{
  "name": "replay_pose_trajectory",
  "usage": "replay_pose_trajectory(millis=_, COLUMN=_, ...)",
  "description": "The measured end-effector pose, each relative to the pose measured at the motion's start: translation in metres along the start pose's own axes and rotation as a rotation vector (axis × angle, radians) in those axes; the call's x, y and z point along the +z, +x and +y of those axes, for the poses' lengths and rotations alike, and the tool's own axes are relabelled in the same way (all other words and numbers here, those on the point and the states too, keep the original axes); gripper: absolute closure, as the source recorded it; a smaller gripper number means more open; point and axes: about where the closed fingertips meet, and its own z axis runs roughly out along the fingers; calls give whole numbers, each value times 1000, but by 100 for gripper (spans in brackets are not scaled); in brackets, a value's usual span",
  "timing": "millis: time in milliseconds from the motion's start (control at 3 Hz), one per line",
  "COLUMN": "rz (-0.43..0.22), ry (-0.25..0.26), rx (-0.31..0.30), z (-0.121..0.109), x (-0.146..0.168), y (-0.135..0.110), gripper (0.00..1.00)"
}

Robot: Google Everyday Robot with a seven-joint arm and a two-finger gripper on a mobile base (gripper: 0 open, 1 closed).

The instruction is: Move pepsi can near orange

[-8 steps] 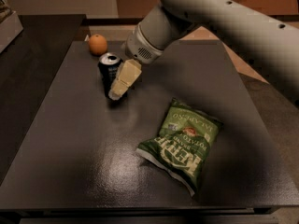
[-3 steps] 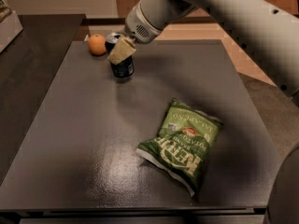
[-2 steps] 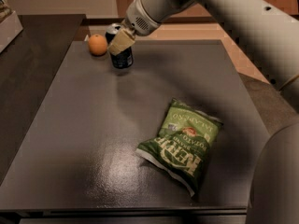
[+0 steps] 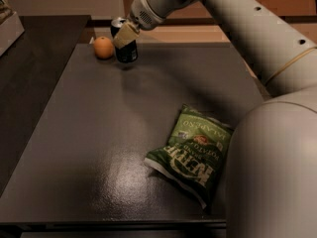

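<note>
The pepsi can (image 4: pixel 126 51) is dark with a silver top and is upright at the table's far left, just right of the orange (image 4: pixel 103 47). My gripper (image 4: pixel 124 35) is shut on the pepsi can, one pale finger (image 4: pixel 126 34) across its front, holding it at or just above the tabletop. A small gap separates can and orange. The arm reaches in from the upper right.
A green chip bag (image 4: pixel 193 152) lies on the dark table (image 4: pixel 99 148) at the near right. My robot's pale body fills the lower right corner. A lower dark surface lies to the left, with a box corner (image 4: pixel 7 19) at far left.
The gripper has carried the pepsi can farther back and a little left, from the table's left-middle toward the orange. The orange and chip bag have not moved.
</note>
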Motion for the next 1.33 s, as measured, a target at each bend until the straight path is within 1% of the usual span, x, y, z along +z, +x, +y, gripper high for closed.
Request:
replay_pose_trajectory(millis=333, rz=8, ry=0, rx=14, z=-13, x=14, y=4, gripper=100)
replay_pose_trajectory(millis=667, rz=14, ry=-11, rx=28, z=-18, x=26, y=9, gripper=100)
replay_pose_trajectory(millis=1000, rz=3, ry=-22, rx=47, z=-19, x=36, y=12, gripper=82)
replay_pose_trajectory(millis=1333, rz=-7, ry=-35, rx=65, z=-20, x=42, y=17, gripper=59)
